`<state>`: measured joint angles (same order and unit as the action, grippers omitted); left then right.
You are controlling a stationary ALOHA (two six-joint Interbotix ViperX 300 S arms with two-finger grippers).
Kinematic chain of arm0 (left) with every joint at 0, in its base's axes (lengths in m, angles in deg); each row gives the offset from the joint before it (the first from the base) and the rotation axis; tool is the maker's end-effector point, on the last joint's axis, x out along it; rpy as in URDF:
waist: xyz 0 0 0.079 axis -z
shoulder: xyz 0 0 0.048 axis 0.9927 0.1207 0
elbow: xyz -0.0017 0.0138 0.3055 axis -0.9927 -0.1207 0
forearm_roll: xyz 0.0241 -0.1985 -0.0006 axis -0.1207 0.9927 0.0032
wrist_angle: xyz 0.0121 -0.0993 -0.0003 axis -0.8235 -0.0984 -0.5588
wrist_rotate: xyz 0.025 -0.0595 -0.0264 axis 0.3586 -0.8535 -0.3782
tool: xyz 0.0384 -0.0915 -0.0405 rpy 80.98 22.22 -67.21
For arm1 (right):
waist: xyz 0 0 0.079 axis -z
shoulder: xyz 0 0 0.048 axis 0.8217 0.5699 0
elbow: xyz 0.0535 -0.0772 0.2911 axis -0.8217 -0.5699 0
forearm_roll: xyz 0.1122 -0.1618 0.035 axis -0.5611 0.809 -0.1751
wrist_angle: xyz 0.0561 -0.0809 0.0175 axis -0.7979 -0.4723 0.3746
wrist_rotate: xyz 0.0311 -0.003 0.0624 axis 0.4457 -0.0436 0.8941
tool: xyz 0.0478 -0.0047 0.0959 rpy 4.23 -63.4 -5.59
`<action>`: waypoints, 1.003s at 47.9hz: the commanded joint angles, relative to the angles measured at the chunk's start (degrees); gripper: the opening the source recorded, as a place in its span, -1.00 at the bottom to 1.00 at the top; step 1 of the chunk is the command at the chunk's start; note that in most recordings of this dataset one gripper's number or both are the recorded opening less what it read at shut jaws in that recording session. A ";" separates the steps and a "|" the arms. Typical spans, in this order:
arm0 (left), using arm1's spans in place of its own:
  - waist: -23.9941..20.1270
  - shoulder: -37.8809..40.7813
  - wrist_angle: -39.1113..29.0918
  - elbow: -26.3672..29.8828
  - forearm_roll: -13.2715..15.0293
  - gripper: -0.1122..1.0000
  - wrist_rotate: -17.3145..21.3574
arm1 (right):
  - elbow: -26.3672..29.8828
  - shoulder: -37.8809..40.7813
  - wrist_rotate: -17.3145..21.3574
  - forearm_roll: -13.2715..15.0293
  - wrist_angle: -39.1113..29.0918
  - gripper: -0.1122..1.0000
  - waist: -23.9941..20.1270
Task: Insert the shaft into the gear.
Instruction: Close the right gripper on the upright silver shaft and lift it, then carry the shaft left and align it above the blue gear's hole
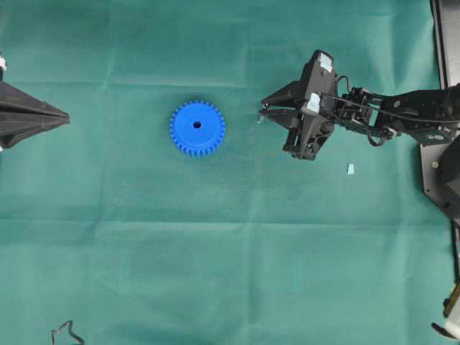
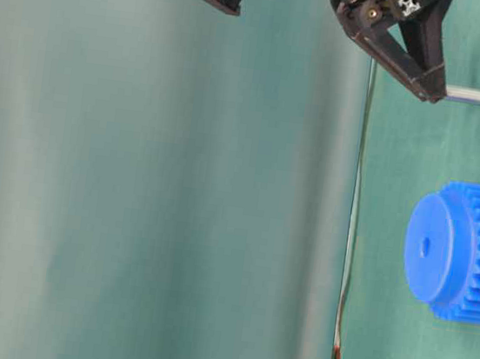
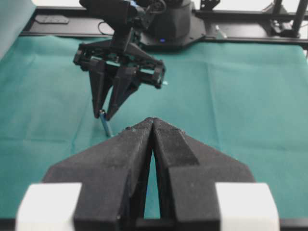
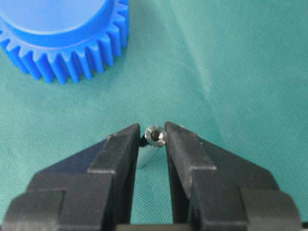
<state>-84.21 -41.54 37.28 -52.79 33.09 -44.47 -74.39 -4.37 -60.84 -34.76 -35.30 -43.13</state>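
Observation:
The blue gear (image 1: 197, 128) lies flat on the green cloth, its dark centre hole facing up; it also shows in the table-level view (image 2: 459, 250) and the right wrist view (image 4: 62, 33). Right of it, my right gripper (image 1: 262, 109) points left and slantwise down with its fingertips closed on the top of the small silver shaft (image 4: 155, 136). The shaft (image 2: 469, 96) stands roughly upright, its lower end at the cloth. From the left wrist view the shaft (image 3: 105, 126) hangs below the right gripper (image 3: 103, 114). My left gripper (image 1: 66, 115) waits at the left edge, shut and holding nothing (image 3: 153, 120).
A small pale scrap (image 1: 351, 169) lies on the cloth to the near side of the right gripper. A dark bent wire object (image 1: 65, 332) sits at the near-left corner. Black frame parts (image 1: 440, 43) run along the right edge. Open cloth separates the gear from the shaft.

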 commanded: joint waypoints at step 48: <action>-0.26 0.35 -0.35 1.41 -0.18 -0.80 -0.26 | 7.82 -10.99 -0.35 0.18 -15.47 -0.47 -0.62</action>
<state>-84.30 -41.54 36.67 -52.79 33.09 -44.74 -69.29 -15.97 -61.20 -34.67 -50.86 -43.22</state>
